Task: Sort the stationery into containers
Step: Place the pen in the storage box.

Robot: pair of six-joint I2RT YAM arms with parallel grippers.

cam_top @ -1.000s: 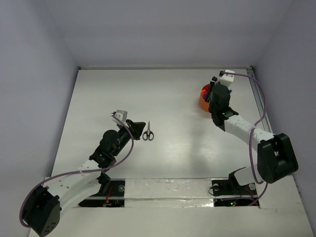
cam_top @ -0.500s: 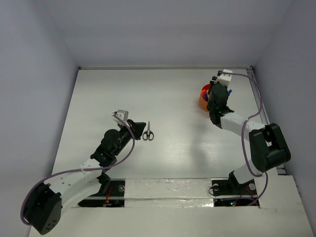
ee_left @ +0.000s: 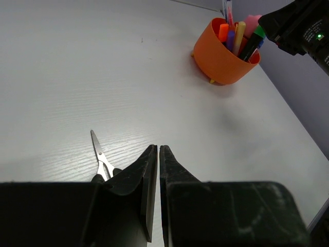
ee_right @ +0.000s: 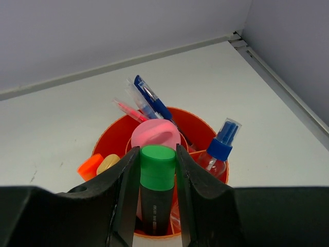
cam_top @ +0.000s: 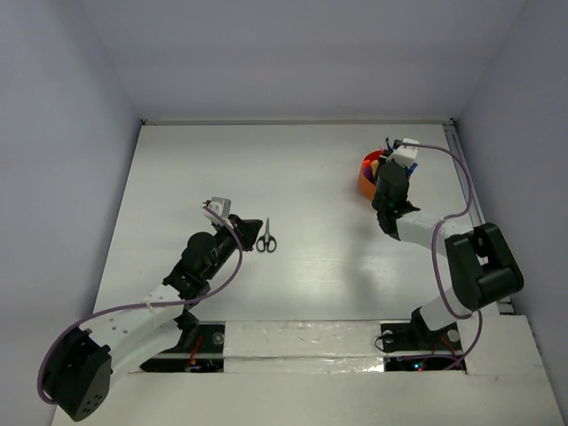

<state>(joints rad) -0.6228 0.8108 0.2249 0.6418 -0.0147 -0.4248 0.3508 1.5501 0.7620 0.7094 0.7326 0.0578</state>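
Right wrist view: shows the right gripper [ee_right: 158, 154] clamped on a black-bodied highlighter [ee_right: 154, 206] with a green end, one finger on each side, pressing on the green part itself. Green end up, black body going down inside the orange cup [ee_right: 109, 138], directly in front of the pink knob [ee_right: 155, 135] at the centre; cannot tell if touching the knob or only very near. Behind the knob, leaning over the far rim, thin blue pens [ee_right: 154, 103] and one thin pink pen [ee_right: 128, 109]. At the right wall of the cup, a clear tube [ee_right: 222, 141] with a blue cap, upright. At the left wall, an orange end [ee_right: 90, 165] and a yellowish end [ee_right: 108, 163] of other highlighters, standing side by side. Top external view: places the cup in the far right part of the white table [cam_top: 311, 177], with the right gripper directly over it and the left arm reaching toward the middle, well apart from the cup. Left wrist view: shows the left gripper [ee_left: 158, 150] with jaws together, only a thin slit between them and nothing held there. Well above the table surface. Below its fingers, black-handled scissors [ee_left: 101, 157] lying flat on the table, blades closed and pointing away, handles partly hidden under one finger; not touching that finger. Far behind in the same view, the cup full of coloured ends, and next to it the black body of the right arm [ee_left: 303, 28] with a small green light.
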